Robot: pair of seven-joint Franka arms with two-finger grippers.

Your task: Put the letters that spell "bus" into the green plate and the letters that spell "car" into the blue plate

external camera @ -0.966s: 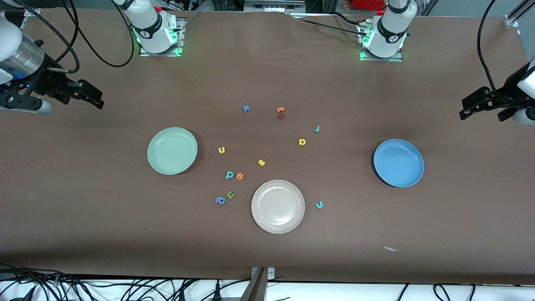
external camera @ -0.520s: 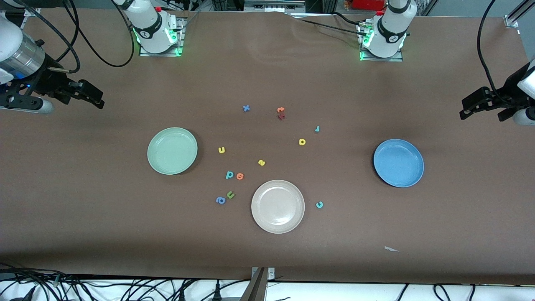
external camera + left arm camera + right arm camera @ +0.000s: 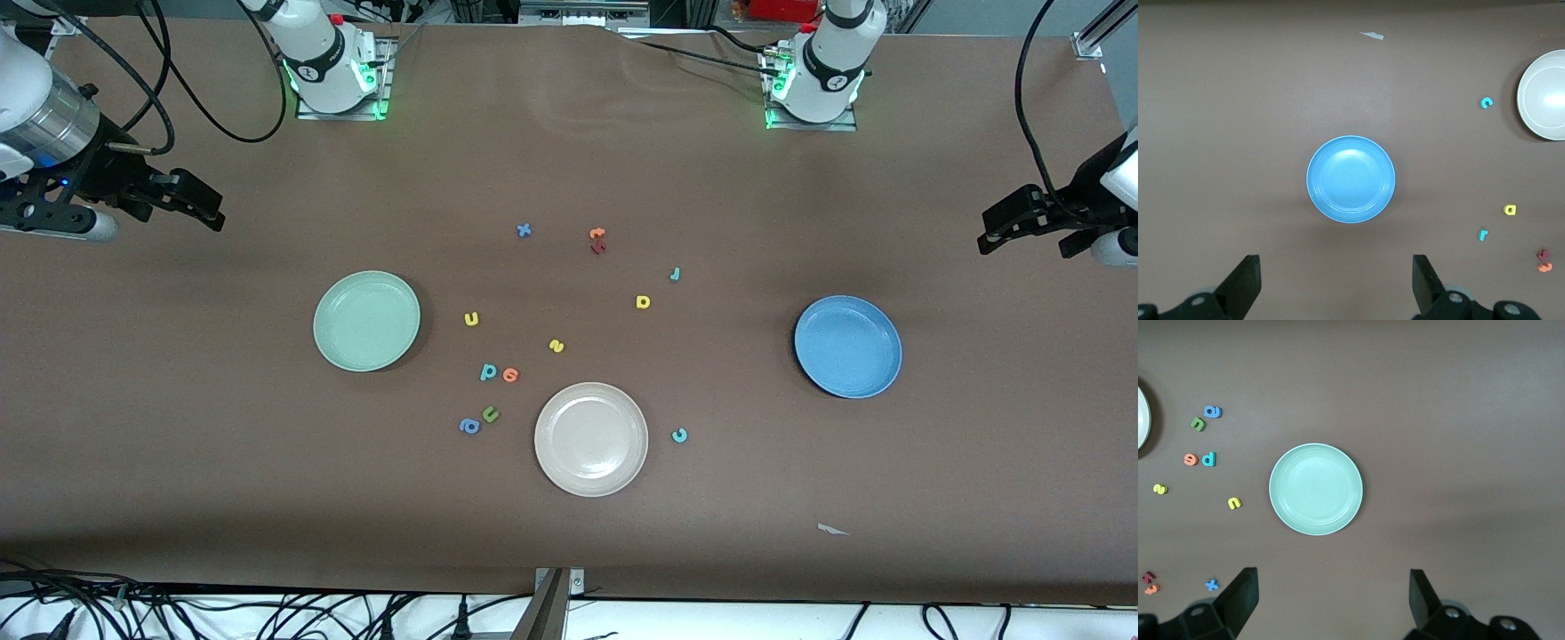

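Note:
The green plate (image 3: 366,321) (image 3: 1315,489) lies toward the right arm's end and holds nothing. Beside it on the table lie the yellow u (image 3: 471,319), orange s (image 3: 556,346) and teal b (image 3: 488,372). The blue plate (image 3: 847,347) (image 3: 1351,179), also holding nothing, lies toward the left arm's end. The yellow a (image 3: 643,302), teal r (image 3: 675,274) and teal c (image 3: 679,435) lie loose between the plates. My right gripper (image 3: 206,210) (image 3: 1333,597) hangs open over bare table near the green plate. My left gripper (image 3: 989,233) (image 3: 1336,280) hangs open over bare table near the blue plate.
A beige-white plate (image 3: 591,438) sits nearer the front camera, between the two coloured plates. Other letters lie about: yellow (image 3: 510,374), olive u (image 3: 490,414), blue a (image 3: 468,427), blue x (image 3: 524,230), orange and dark red (image 3: 597,240). A paper scrap (image 3: 832,530) lies near the front edge.
The right gripper has drifted slightly toward the middle of the table. The left arm, plates and letters have not moved.

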